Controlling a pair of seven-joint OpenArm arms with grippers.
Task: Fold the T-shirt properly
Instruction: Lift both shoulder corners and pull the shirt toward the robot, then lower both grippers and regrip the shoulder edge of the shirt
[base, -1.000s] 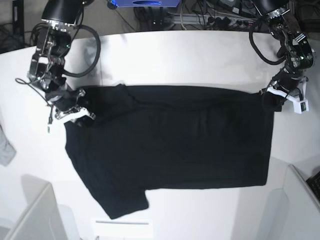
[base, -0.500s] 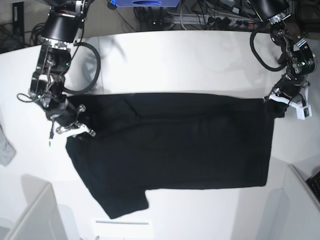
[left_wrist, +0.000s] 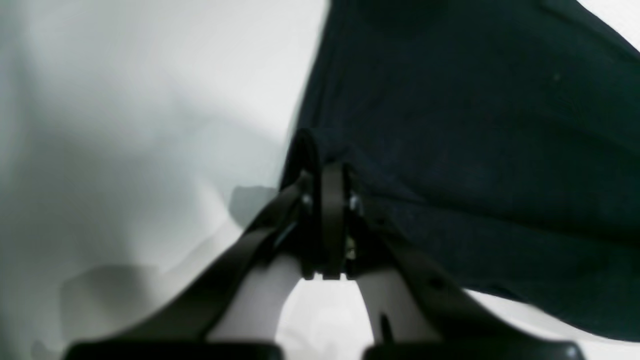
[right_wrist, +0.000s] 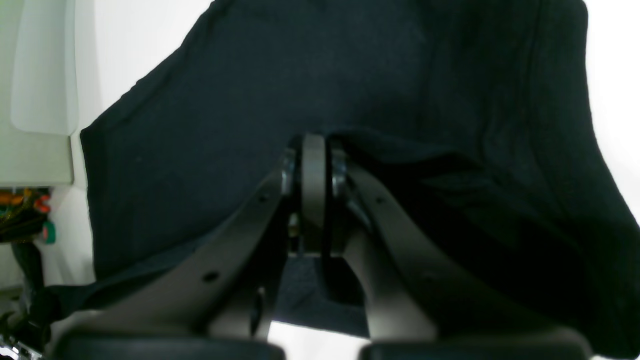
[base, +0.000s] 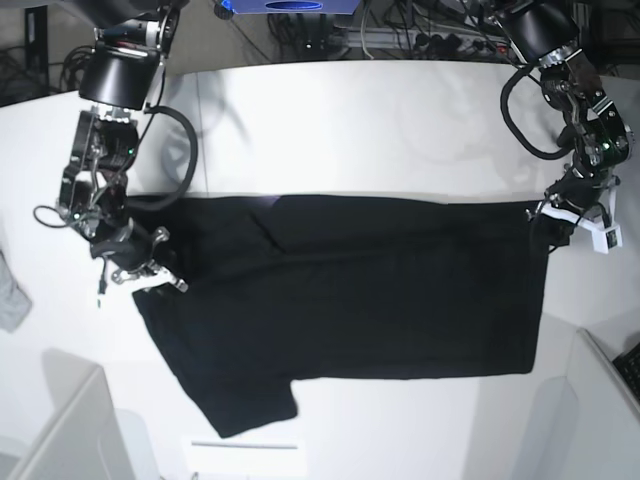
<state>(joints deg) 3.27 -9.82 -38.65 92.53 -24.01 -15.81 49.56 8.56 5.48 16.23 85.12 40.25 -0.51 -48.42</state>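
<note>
**Both grippers carrying the far hem toward the near edge**

The T-shirt (base: 350, 290) is lying across the middle of the worktop (base: 330, 120), black and mostly flat, with one sleeve trailing toward the near edge.

The main risk is uneven travel: if one arm is leading the other, the fold line is going to skew and the carried edge may land crooked over the lower layer. A thin pinch could also be slipping free mid-carry, dropping a corner into a bunch.

The left gripper (left_wrist: 325, 200) is clenched on the shirt's corner near the worktop's right edge, its arm reaching down from the far side. The right gripper (right_wrist: 312, 165) is likewise clamped on a raised ridge of fabric near the left edge, wrist angled downward.
</note>
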